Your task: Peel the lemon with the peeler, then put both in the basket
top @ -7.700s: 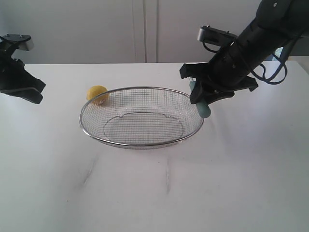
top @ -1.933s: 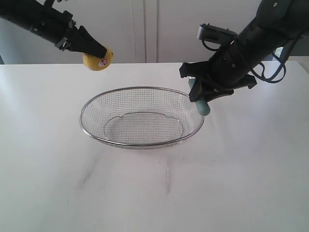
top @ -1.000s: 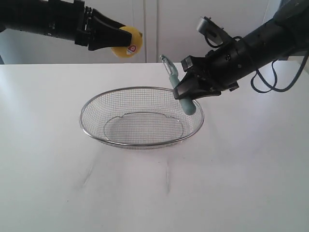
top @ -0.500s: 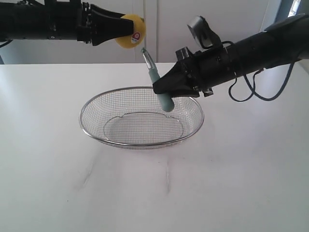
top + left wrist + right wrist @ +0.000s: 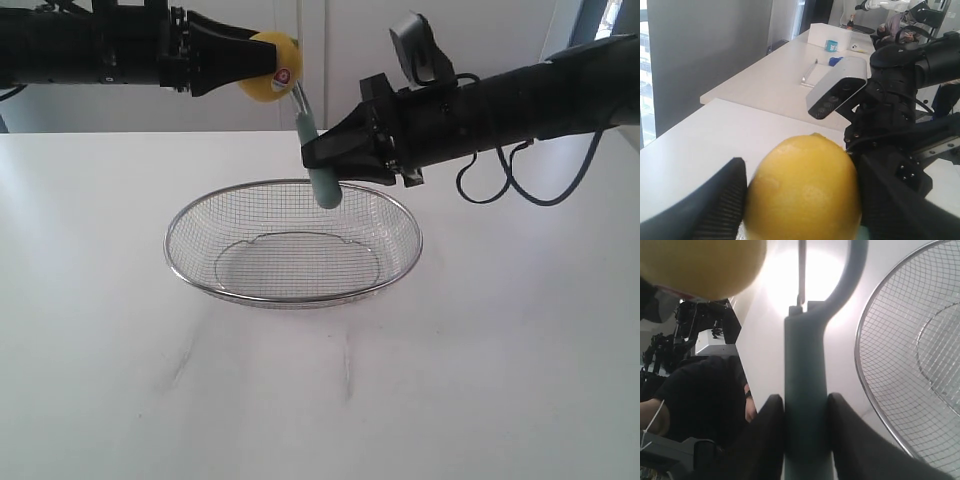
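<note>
White bench (image 5: 100, 380) carried the wire-mesh basket (image 5: 293, 298) near its middle, sitting flat. Both arms reached in from opposite sides, raised above the basket's far rim. Right fingers (image 5: 335, 162) were clamped on the peeler (image 5: 323, 186) around mid-handle. In the right wrist view, both fingers were pressed flat against the teal handle. Peeler was airborne and tilted, with its handle end down over the basket's far edge and not touching it. Its metal blade head pointed up toward the lemon (image 5: 268, 78). Lemon was pinched between the left fingers (image 5: 225, 60), held high above the basket's far side and well clear of the mesh. Blade head sat right at the lemon's underside; couldn't tell if it touched. White-and-red sticker (image 5: 284, 73) on the lemon faced the exterior camera.
</note>
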